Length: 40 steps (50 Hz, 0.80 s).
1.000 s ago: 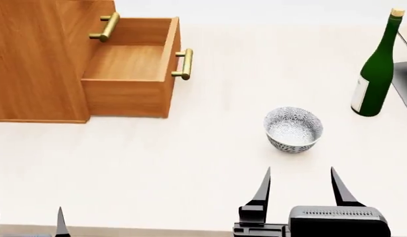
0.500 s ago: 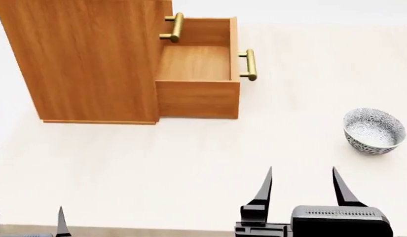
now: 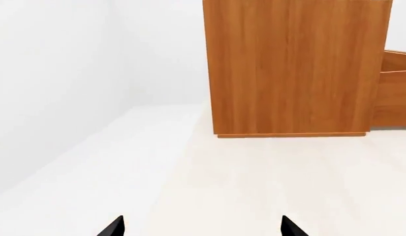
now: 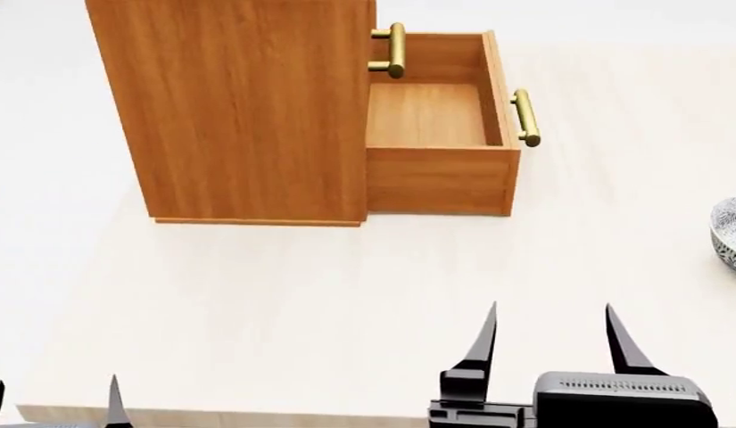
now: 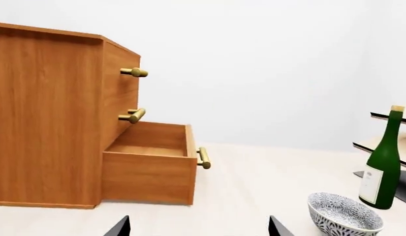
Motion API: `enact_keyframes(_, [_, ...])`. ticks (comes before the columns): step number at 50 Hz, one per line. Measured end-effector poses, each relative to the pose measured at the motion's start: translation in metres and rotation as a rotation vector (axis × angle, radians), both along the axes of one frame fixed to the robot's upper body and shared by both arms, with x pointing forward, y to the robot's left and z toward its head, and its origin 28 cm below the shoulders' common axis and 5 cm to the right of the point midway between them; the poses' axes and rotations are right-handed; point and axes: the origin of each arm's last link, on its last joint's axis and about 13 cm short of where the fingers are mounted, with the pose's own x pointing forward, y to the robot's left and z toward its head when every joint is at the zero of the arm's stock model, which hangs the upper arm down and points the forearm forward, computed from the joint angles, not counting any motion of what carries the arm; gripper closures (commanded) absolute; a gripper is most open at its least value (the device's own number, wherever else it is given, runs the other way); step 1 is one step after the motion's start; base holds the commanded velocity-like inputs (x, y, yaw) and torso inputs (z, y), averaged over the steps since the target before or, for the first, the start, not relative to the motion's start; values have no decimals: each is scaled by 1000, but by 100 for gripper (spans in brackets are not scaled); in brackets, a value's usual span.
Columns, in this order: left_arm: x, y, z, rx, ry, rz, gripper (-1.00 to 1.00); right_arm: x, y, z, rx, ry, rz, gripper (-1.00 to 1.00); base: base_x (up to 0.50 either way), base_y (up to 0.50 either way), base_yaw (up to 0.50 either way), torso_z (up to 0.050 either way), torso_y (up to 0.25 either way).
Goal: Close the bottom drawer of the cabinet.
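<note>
The orange-brown cabinet stands on the pale table at the back left in the head view. Its bottom drawer is pulled out to the right, open and empty, with a brass bar handle on its front. The cabinet and open drawer also show in the right wrist view, and the cabinet's side in the left wrist view. My right gripper is open and empty near the front edge, well short of the drawer. My left gripper is open and empty at the front left corner.
A patterned bowl sits on the table right of the drawer, cut by the head view's right edge. A green bottle stands beyond it beside a rack. The table's front edge runs below the grippers.
The head view has swung left: the cabinet and drawer moved rightward in the picture, the bowl slid to the right edge and the bottle left the view. The grippers kept their place.
</note>
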Motion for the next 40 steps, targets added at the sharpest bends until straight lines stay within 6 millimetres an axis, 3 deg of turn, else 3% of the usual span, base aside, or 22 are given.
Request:
enact_keyframes(14, [0, 0, 0, -1, 0, 1, -100, -1, -1, 2, 24, -3, 1, -100, 28, 0, 0, 0, 0])
enact_keyframes(40, [-1, -1, -1, 2, 0, 0, -100, -1, -2, 5, 44, -9, 26, -100, 491, 0, 0, 0, 0])
